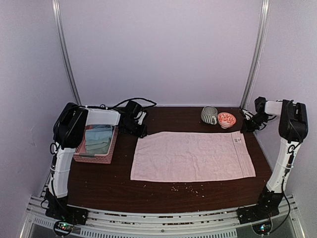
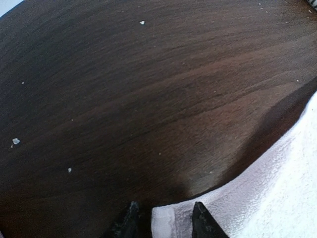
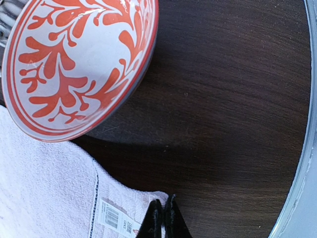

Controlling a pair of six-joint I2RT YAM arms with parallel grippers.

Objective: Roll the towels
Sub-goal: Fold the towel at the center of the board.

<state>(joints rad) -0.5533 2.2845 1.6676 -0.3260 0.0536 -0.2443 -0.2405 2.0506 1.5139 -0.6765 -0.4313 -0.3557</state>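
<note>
The light pink towel (image 1: 193, 156) lies spread flat in the middle of the dark wooden table. My left gripper (image 1: 140, 130) is at its far left corner. In the left wrist view this gripper (image 2: 165, 219) is open, with the hemmed corner of the towel (image 2: 277, 188) lying between the fingers. My right gripper (image 1: 246, 128) is at the far right corner. In the right wrist view it (image 3: 163, 215) is shut, pinching the edge of the towel (image 3: 44, 188) beside its barcode label (image 3: 115, 218). The mint green towel lies folded in the pink basket.
A pink basket (image 1: 106, 156) with folded pale cloths stands at the left. A striped mug (image 1: 209, 115) and a red-patterned bowl (image 1: 226, 119) stand just behind the towel's far right edge; the bowl (image 3: 74, 59) is close to my right gripper. Crumbs lie near the front edge.
</note>
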